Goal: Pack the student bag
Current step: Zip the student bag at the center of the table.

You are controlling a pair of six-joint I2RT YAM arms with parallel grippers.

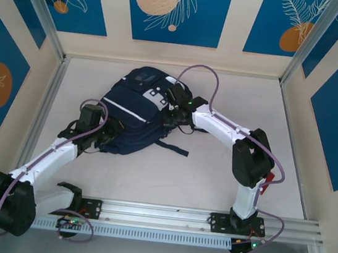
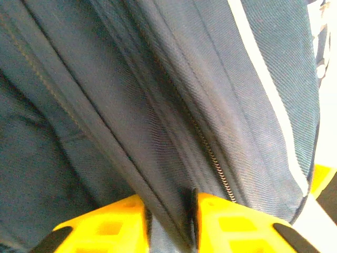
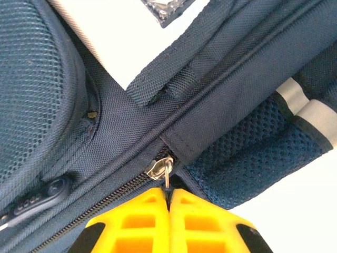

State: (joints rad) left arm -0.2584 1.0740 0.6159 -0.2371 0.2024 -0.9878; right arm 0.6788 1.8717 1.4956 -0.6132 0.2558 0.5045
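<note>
From the overhead camera I see the student bag (image 1: 130,112) lying flat on the table (image 1: 213,170), toward the back and a little left of centre, with both arms reaching onto it. My right hand (image 3: 168,197) has its yellow fingers pressed together, pinching the small metal zipper pull (image 3: 166,176). The slider sits right at the edge of a fabric flap, and the teeth running away from it to the lower left look meshed. My left hand (image 2: 168,208) is at the bag's near-left edge. Its fingers stand slightly apart with a raised fold of navy fabric between them, close beside a run of zipper teeth (image 2: 213,158) that also looks closed. Whether that hand is truly gripping the fold or only bracketing it, I cannot tell. I spot nothing loose on the table except a red object beside my right arm, so I judge this to be the zipping stage, likely near its end, with the left hand steadying the cloth while the right works the slider. Next I would confirm that the slider is fully home. If it is short, I would make a small pull along the line of the track, not across it, with the fabric held taut so the teeth don't snag. If it is home, I would release the pull and lift clear.
</note>
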